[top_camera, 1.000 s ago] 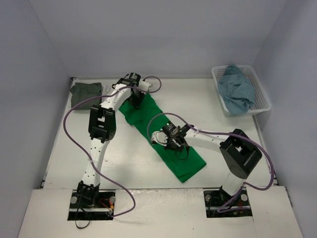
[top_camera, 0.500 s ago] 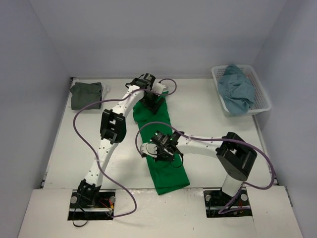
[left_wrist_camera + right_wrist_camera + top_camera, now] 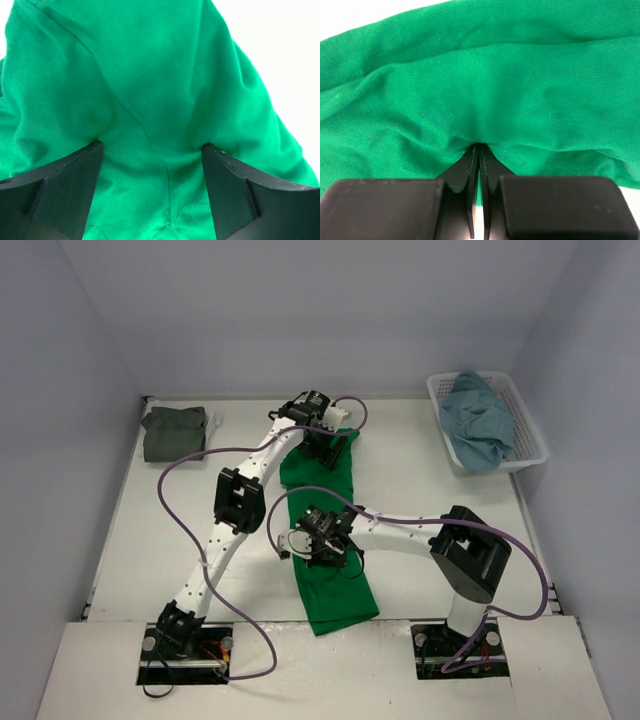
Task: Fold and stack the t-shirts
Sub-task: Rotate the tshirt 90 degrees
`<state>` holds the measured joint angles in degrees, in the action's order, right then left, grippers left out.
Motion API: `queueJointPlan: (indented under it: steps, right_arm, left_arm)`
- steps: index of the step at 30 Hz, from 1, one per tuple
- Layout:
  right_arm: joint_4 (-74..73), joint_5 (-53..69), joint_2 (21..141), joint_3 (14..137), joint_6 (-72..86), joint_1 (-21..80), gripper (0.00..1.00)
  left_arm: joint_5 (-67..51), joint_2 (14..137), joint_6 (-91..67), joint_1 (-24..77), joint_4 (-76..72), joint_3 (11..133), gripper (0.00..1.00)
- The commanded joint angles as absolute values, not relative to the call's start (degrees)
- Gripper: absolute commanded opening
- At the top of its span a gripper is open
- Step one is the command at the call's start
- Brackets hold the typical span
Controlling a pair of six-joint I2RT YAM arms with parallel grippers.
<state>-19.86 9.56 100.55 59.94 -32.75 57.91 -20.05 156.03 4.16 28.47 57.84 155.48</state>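
Note:
A bright green t-shirt (image 3: 335, 585) lies on the table as a long, narrow strip running from the back toward the front edge. At its far end my left gripper (image 3: 329, 446) stands open, its fingers (image 3: 70, 182) spread with green cloth (image 3: 150, 100) beneath and between them, not pinched. My right gripper (image 3: 319, 543) is shut on a fold partway across the strip's width, and in the right wrist view the cloth (image 3: 485, 85) bunches at its tips (image 3: 479, 146). A dark olive-grey t-shirt (image 3: 173, 431) lies folded at the back left. A dusty blue t-shirt (image 3: 478, 420) sits crumpled in the basket.
The white slatted basket (image 3: 531, 446) stands at the back right near the right wall. Purple cables loop off both arms over the table. Walls close in the table on the left, back and right.
My left gripper has opened and let go of the green t-shirt's far end after swinging right. My right gripper has dragged its fold leftward, so the strip now lies nearly straight.

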Motion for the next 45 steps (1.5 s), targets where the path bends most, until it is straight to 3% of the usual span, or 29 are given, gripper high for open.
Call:
queueJointPlan:
  steps: [1,10,13,21,45]
  right_arm:
    - [-20.5,12.0,102.2,59.2,-31.6,58.9,0.0]
    - [-20.4,11.6,100.2,58.0,-31.1,58.7,0.0]
    - [-20.3,11.3,99.8,57.5,-30.7,58.7,0.0]
    - [-19.2,10.0,98.4,56.8,-29.1,58.0,0.0]
    - [-15.8,8.0,96.7,56.1,-29.1,50.5,0.0]
  left_arm:
    - [-8.4,159.2,0.7,28.1,59.1,155.4,0.74]
    - [2.5,162.1,-0.4,27.4,59.4,157.3,0.75]
    - [5.4,162.8,-0.8,27.0,58.2,158.5,0.82]
    - [9.4,161.0,-0.1,25.1,52.5,159.8,0.83]
    - [-1.9,144.3,-0.1,24.3,44.4,156.7,0.83]
